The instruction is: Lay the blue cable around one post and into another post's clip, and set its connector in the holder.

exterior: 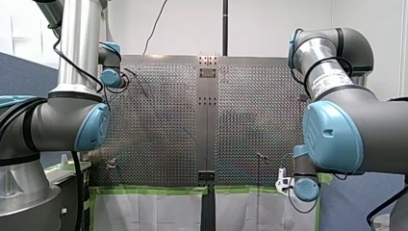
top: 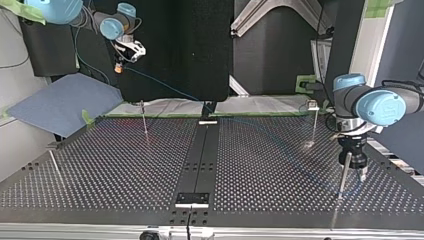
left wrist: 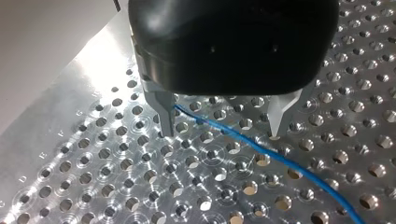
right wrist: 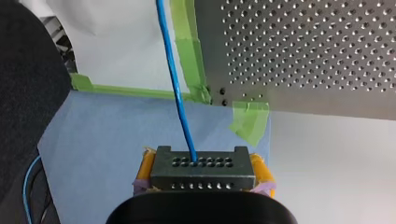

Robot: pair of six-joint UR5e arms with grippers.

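Note:
The blue cable [left wrist: 261, 151] lies on the perforated plate and passes between the metal fingers [left wrist: 164, 114] of my left gripper [left wrist: 223, 128], which is open and just above the plate. In the top view my left gripper [top: 361, 174] hangs beside a thin post [top: 342, 172] at the right. My right gripper [right wrist: 201, 184] is shut with yellow pads [right wrist: 145, 169] on the dark grey connector [right wrist: 201, 168], from which the cable [right wrist: 180, 98] runs away. It hovers off the table's far edge, at the top view's upper left [top: 119, 67], with the cable [top: 170, 87] stretched down to the table.
More thin posts stand on the plate: one [top: 144, 122] left of the middle, one with a clip on top [top: 313, 112] at the right, one [top: 54, 162] at the left edge. A black bracket [top: 192, 198] sits on the centre strip. Green tape [right wrist: 187, 46] edges the table.

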